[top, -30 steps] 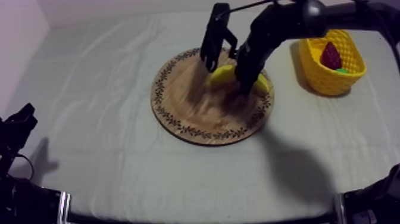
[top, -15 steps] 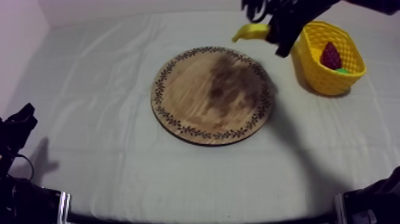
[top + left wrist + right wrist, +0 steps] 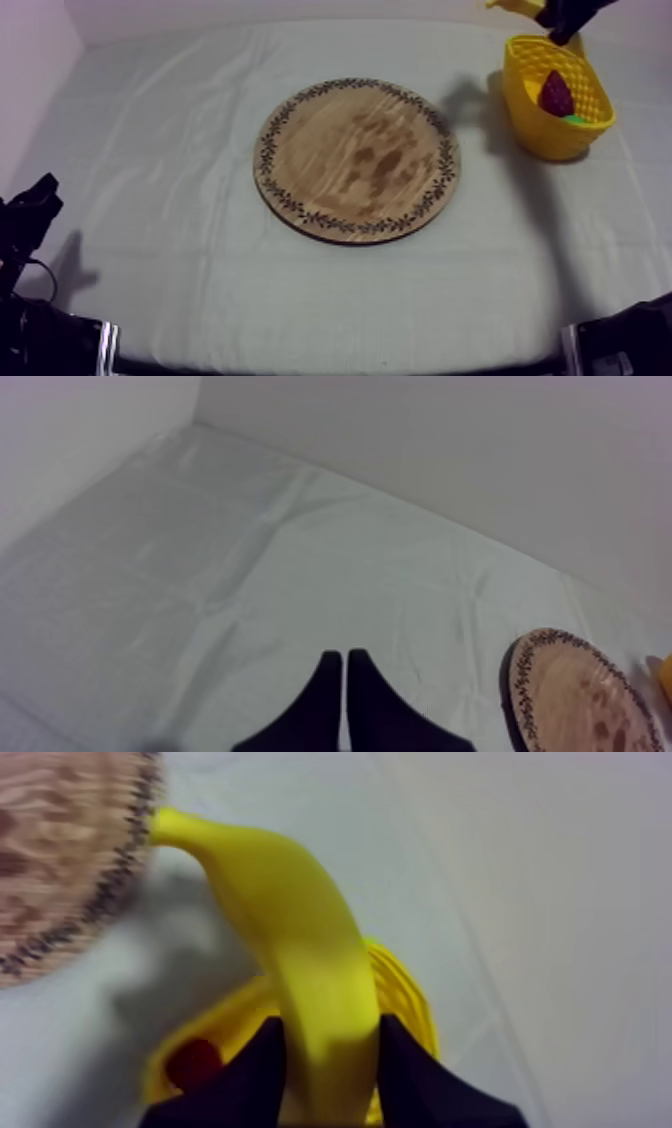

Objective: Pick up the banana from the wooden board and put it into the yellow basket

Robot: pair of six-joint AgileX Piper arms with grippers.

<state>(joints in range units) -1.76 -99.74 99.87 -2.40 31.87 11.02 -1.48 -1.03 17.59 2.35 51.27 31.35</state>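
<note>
My right gripper [image 3: 566, 14] hangs high above the far rim of the yellow basket [image 3: 540, 135], shut on the banana [image 3: 512, 6], whose end sticks out to the left. In the right wrist view the black fingers [image 3: 258, 1062] clamp the banana [image 3: 300, 952] at its middle, right over the basket [image 3: 405, 997]. The round wooden board [image 3: 357, 160] lies bare at the table's centre. My left gripper [image 3: 30, 215] rests low at the left edge, and in its wrist view its fingers [image 3: 345, 666] lie together as a narrow wedge.
A small red fruit [image 3: 556, 93] and something green [image 3: 574, 119] lie inside the basket. The red fruit [image 3: 193, 1060] also shows below the banana in the right wrist view. Grey-white cloth stretches open around the board [image 3: 580, 696].
The right gripper lifted the banana off the board and carried it up and to the right, from beside the basket to over its far rim. The left arm stayed still.
</note>
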